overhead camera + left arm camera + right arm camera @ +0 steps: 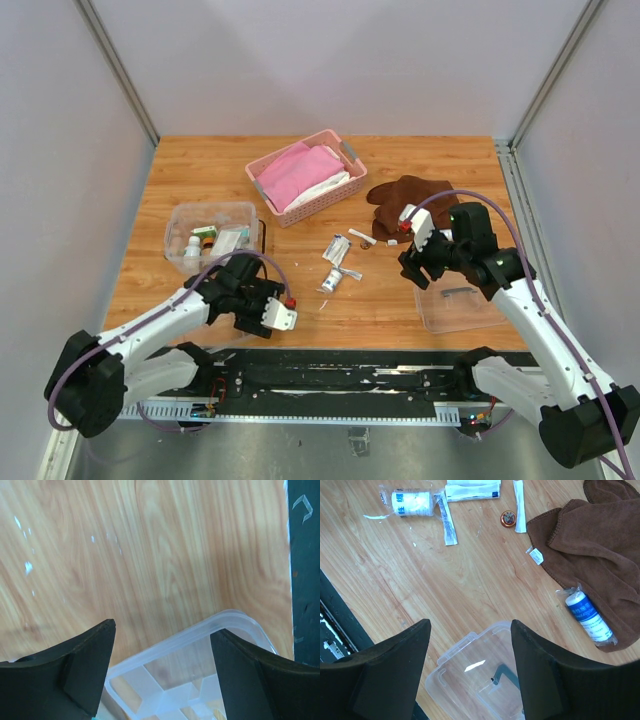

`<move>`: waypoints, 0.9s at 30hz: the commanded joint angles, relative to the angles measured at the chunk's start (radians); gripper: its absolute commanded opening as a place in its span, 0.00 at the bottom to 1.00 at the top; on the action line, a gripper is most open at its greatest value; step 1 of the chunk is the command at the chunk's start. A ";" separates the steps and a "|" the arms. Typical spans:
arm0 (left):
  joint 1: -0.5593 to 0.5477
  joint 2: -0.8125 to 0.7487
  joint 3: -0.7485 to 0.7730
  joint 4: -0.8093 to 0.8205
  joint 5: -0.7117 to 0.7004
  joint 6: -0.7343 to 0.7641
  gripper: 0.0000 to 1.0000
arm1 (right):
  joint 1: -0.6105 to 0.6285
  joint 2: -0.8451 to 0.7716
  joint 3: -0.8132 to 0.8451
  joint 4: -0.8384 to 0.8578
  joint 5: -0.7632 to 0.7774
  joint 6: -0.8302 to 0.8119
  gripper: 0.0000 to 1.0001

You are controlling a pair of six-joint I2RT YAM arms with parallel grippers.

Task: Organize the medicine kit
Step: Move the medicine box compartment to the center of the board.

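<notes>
White-shelled arms (160, 322), black joints (85, 385), purple cables (463, 192), black fingers (60, 680)

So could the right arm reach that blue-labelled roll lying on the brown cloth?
Probably yes. Its fingers hang open and empty near the roll, which lies uncovered at the edge of the brown cloth, with nothing between.

**Materials and Finishes on View**

The surface (370, 305) is seen to be wood-grained, smooth and lightly glossy. The medicine kit box (170, 235) and its lid (465, 655) are made of clear, smooth plastic. A brown towel (590, 540) is shown as matt, napped cloth. A bandage roll (412, 502) is wrapped in shiny, crinkled film. The pink basket (320, 203) is moulded plastic, and soft pink cloth (295, 168) is held in it.
</notes>
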 commanded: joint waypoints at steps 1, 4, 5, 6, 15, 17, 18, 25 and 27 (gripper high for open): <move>-0.114 0.094 0.054 0.159 0.064 -0.130 0.80 | -0.004 -0.019 -0.010 0.009 0.018 -0.013 0.67; -0.200 0.203 0.110 0.207 0.052 -0.163 0.79 | -0.004 -0.022 -0.012 0.010 0.018 -0.015 0.67; -0.228 0.239 0.133 0.215 0.050 -0.169 0.79 | -0.005 -0.022 -0.012 0.010 0.018 -0.015 0.67; -0.253 0.276 0.156 0.222 0.050 -0.173 0.79 | -0.004 -0.022 -0.013 0.010 0.017 -0.015 0.67; -0.390 0.481 0.357 0.233 0.094 -0.157 0.78 | -0.007 -0.020 -0.017 0.010 0.027 -0.019 0.67; -0.411 0.503 0.383 0.234 0.109 -0.140 0.78 | -0.010 -0.016 -0.016 0.011 0.031 -0.021 0.67; -0.423 0.517 0.395 0.235 0.110 -0.129 0.78 | -0.010 -0.015 -0.016 0.011 0.034 -0.022 0.67; -0.473 0.630 0.485 0.232 0.124 -0.075 0.78 | -0.012 0.009 -0.018 0.010 0.040 -0.023 0.66; -0.477 0.634 0.499 0.231 0.134 -0.068 0.78 | -0.012 0.018 -0.016 0.014 0.041 -0.010 0.66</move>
